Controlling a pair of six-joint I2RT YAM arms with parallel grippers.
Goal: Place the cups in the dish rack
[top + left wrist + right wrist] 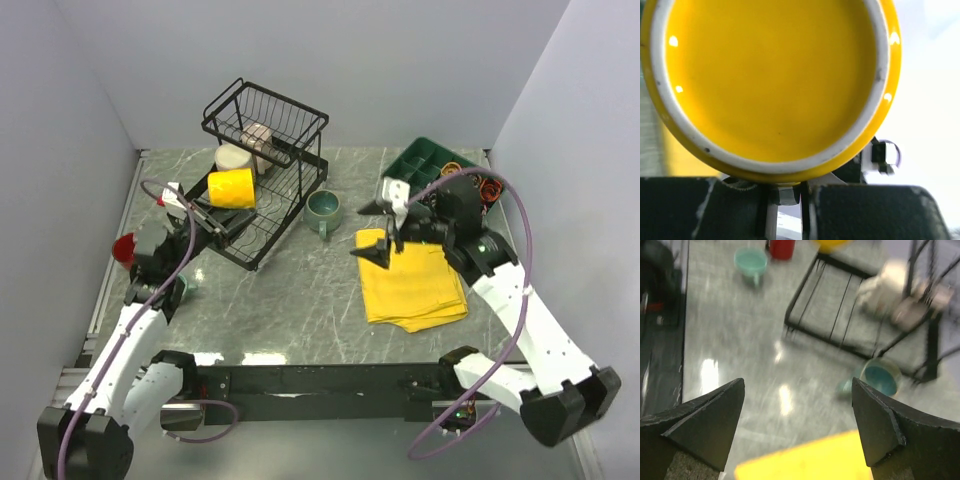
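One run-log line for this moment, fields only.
left end effector gripping yellow cup over dish rack | right end effector open, empty, above yellow cloth edge | green cup on table

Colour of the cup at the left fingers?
Yellow cup, glossy yellow underside with a whitish foot ring. The left wrist view shows it best.

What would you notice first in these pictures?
The big yellow mug, held on its side by the left gripper over the black dish rack. Next, the bright yellow cloth on the right of the table, with the right gripper open above it.
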